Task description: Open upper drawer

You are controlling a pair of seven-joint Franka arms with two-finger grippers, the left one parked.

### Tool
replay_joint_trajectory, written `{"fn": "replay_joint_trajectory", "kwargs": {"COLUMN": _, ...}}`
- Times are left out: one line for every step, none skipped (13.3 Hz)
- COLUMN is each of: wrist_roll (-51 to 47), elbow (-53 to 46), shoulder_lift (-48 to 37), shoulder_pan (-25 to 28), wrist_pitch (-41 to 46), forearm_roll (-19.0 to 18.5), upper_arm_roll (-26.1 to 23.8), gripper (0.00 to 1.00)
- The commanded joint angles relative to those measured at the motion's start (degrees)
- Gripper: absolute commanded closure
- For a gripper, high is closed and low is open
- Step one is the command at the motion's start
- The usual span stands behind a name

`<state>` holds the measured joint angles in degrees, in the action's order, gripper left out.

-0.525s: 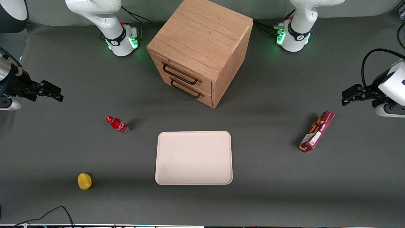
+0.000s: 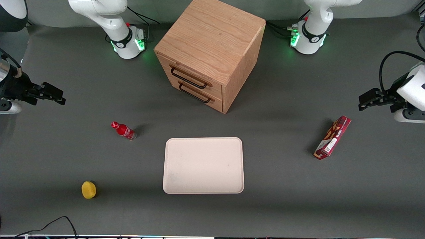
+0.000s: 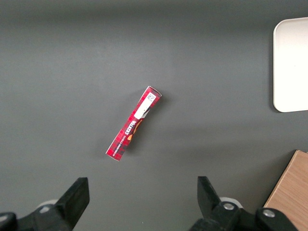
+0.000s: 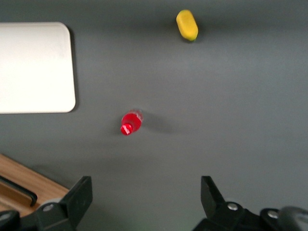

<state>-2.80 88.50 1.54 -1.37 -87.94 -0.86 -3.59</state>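
A small light oak cabinet stands at the middle back of the table. Its upper drawer is closed, with a thin black wire handle. The lower drawer under it is closed too. My gripper is open and empty, well off the cabinet toward the working arm's end of the table, above the bare mat. In the right wrist view the gripper hangs over grey mat, with a corner of the cabinet and a black handle end beside it.
A red bottle stands nearer the front camera than the cabinet. A white tray lies in front of the cabinet. A yellow object lies near the front edge. A red snack box lies toward the parked arm's end.
My gripper has barely moved, staying open. Nothing else has moved.
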Motion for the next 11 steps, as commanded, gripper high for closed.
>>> {"fn": "replay_joint_trajectory", "kwargs": {"wrist_roll": 1.6, "elbow": -1.9, "shoulder_lift": -0.5, "shoulder_pan": 0.5, "wrist_pitch": 5.0, "forearm_roll": 1.6, "upper_arm_roll": -4.9, "gripper": 0.0}}
{"fn": "replay_joint_trajectory", "kwargs": {"wrist_roll": 1.5, "elbow": -3.1, "shoulder_lift": -0.5, "shoulder_pan": 0.6, "wrist_pitch": 5.9, "forearm_roll": 4.0, "upper_arm_roll": -6.9, "gripper": 0.0}}
{"fn": "replay_joint_trajectory", "kwargs": {"wrist_roll": 1.6, "elbow": -3.7, "shoulder_lift": -0.5, "shoulder_pan": 0.6, "wrist_pitch": 7.9, "forearm_roll": 6.8, "upper_arm_roll": -9.0, "gripper": 0.0}}
{"fn": "replay_joint_trajectory", "kwargs": {"wrist_roll": 1.7, "elbow": -3.9, "shoulder_lift": -0.3, "shoulder_pan": 0.6, "wrist_pitch": 8.1, "forearm_roll": 10.2, "upper_arm_roll": -10.7, "gripper": 0.0}}
{"fn": "replay_joint_trajectory", "kwargs": {"wrist_roll": 2.2, "elbow": -4.1, "shoulder_lift": 0.3, "shoulder_pan": 0.6, "wrist_pitch": 8.1, "forearm_roll": 13.6, "upper_arm_roll": -12.1, "gripper": 0.0}}
{"fn": "replay_joint_trajectory", "kwargs": {"wrist_roll": 4.2, "elbow": -4.1, "shoulder_lift": 0.7, "shoulder_pan": 0.6, "wrist_pitch": 7.9, "forearm_roll": 15.0, "upper_arm_roll": -14.3, "gripper": 0.0}}
{"fn": "replay_joint_trajectory", "kwargs": {"wrist_roll": 6.6, "elbow": -4.0, "shoulder_lift": 1.3, "shoulder_pan": 0.6, "wrist_pitch": 7.7, "forearm_roll": 15.2, "upper_arm_roll": -16.8, "gripper": 0.0}}
{"fn": "replay_joint_trajectory", "kwargs": {"wrist_roll": 9.8, "elbow": -3.9, "shoulder_lift": 2.1, "shoulder_pan": 0.6, "wrist_pitch": 7.6, "forearm_roll": 15.4, "upper_arm_roll": -19.4, "gripper": 0.0}}
{"fn": "replay_joint_trajectory", "kwargs": {"wrist_roll": 13.3, "elbow": -3.9, "shoulder_lift": 3.2, "shoulder_pan": 0.6, "wrist_pitch": 7.2, "forearm_roll": 15.9, "upper_arm_roll": -21.9, "gripper": 0.0}}
{"fn": "replay_joint_trajectory", "kwargs": {"wrist_roll": 17.3, "elbow": -3.6, "shoulder_lift": 4.0, "shoulder_pan": 0.6, "wrist_pitch": 6.7, "forearm_roll": 16.1, "upper_arm_roll": -22.8, "gripper": 0.0}}
{"fn": "replay_joint_trajectory", "kwargs": {"wrist_roll": 21.7, "elbow": -3.4, "shoulder_lift": 5.3, "shoulder_pan": 0.6, "wrist_pitch": 6.7, "forearm_roll": 16.5, "upper_arm_roll": -23.3, "gripper": 0.0}}
